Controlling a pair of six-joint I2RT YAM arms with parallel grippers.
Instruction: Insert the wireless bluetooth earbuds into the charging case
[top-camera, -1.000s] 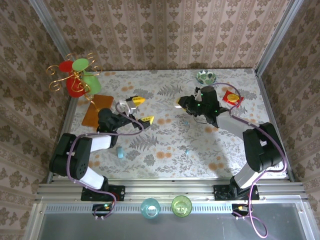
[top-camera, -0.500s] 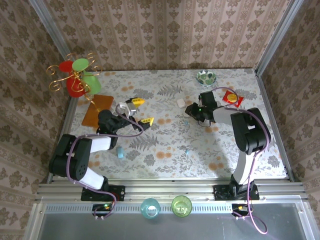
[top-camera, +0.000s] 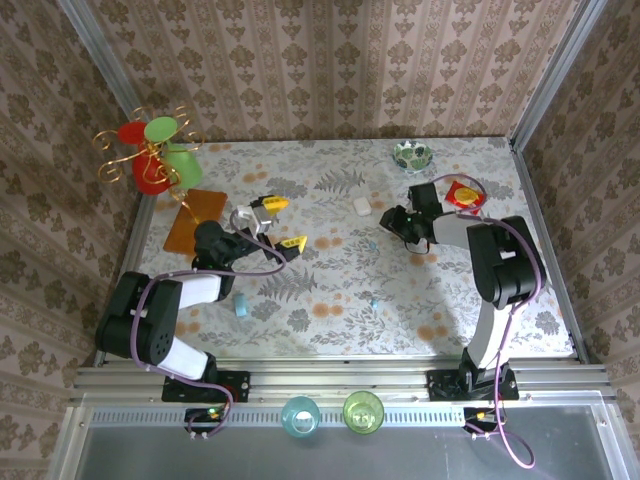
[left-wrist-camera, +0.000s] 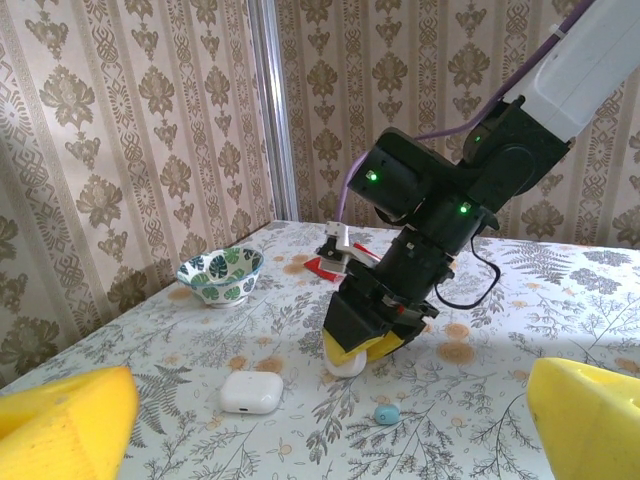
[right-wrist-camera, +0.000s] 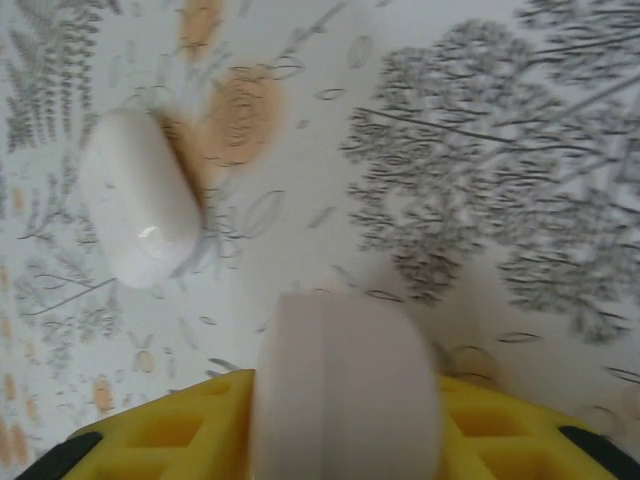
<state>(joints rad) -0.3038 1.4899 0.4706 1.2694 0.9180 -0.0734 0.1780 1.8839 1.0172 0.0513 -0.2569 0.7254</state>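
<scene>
The light-blue charging case (top-camera: 241, 308) lies on the patterned table near the left arm. Two small blue earbuds lie loose at mid-table. My left gripper (top-camera: 282, 222) (left-wrist-camera: 325, 425) is wide open and holds nothing. My right gripper (top-camera: 393, 218) (left-wrist-camera: 375, 340) (right-wrist-camera: 345, 430) points down at the table, shut on a white earbud case (right-wrist-camera: 345, 375) (left-wrist-camera: 348, 366) whose lower end touches the tabletop. A second white earbud case lies flat just left of it.
A leaf-patterned bowl (top-camera: 412, 154) (left-wrist-camera: 220, 275) and a red packet (top-camera: 463, 194) sit at the back right. An orange mat (top-camera: 192, 218) and a wire ornament stand (top-camera: 152, 155) occupy the back left. Two cups (top-camera: 300, 414) stand on the near rail.
The right gripper has come down and to the right, away from the white earbud case lying on the table. The left arm has stayed put.
</scene>
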